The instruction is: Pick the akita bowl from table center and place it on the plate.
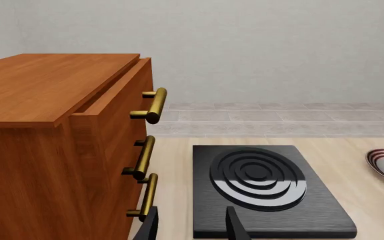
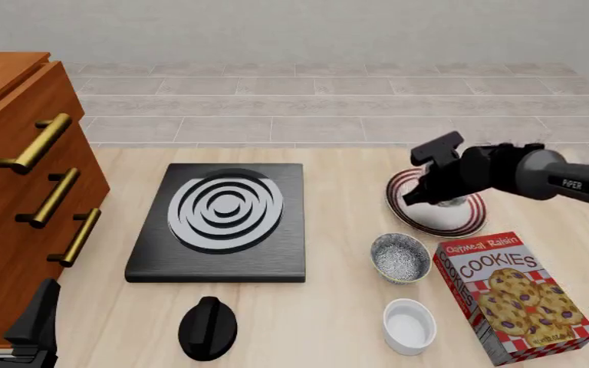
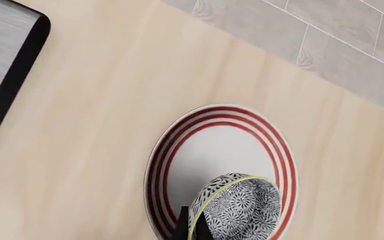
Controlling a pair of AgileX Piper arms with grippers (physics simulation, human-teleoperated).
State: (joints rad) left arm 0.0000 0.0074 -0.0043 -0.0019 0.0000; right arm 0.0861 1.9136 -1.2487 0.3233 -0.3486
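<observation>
The akita bowl (image 3: 240,206), grey-white speckled with a pale rim, hangs tilted just above the plate (image 3: 219,152). My right gripper (image 3: 193,228) is shut on its rim. In the front view the right gripper (image 2: 446,198) sits over the red-striped plate (image 2: 428,220), and the arm hides most of the held bowl (image 2: 459,203). A second, near-identical bowl (image 2: 400,257) stands on the table in front of the plate. My left gripper (image 2: 8,308) waits open at the near left corner, beside the cabinet. In the left wrist view its fingers (image 1: 235,226) are apart with nothing between them.
A black stove plate (image 2: 223,222) lies left of centre, with a black knob (image 2: 208,328) in front of it. The wooden drawer cabinet (image 2: 13,176) stands at the left edge. A white cup (image 2: 409,326) and a cookies box (image 2: 511,297) sit at the near right.
</observation>
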